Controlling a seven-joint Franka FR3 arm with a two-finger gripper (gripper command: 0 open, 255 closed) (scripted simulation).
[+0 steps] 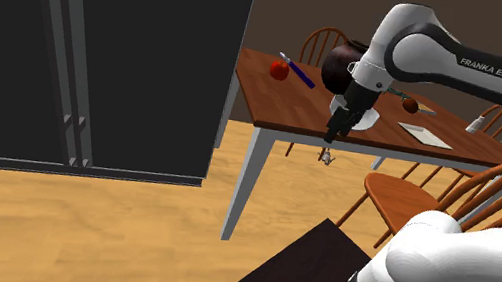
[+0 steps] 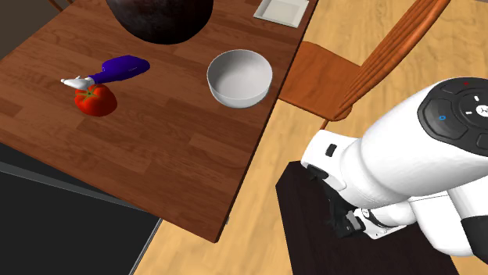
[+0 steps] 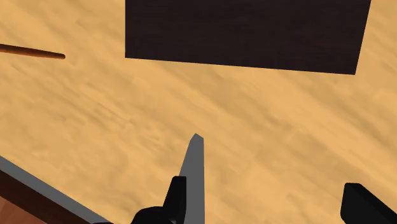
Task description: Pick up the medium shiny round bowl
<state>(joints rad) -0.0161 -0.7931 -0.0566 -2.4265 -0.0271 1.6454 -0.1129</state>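
**A:** Where is the pale, glossy round bowl [image 2: 240,78]?

**B:** It sits upright, mouth up, on the brown wooden desk [image 2: 156,156], close to the edge that faces the wooden chair [image 2: 317,74]. The big dark round pot [image 2: 160,16] is near it. The red tomato [image 2: 96,100] and the blue-handled utensil [image 2: 117,70] lie well apart from it, so the rim on the chair's side is free to reach.

**A:** And the black claw [image 1: 333,131]?

**B:** Its fingers stand wide apart with nothing between them. The wrist view looks past the desk's edge at the tan wooden floor [image 3: 254,108] and the dark box stand [image 3: 245,32]. From that I judge the claw hangs off the desk's side, not above the bowl.

**A:** Why is it open?

**B:** Probably so it is ready to straddle the bowl's wall. It would first need to travel in over the desk and come down on the rim. The smooth curved wall could slip out of a shallow pinch.
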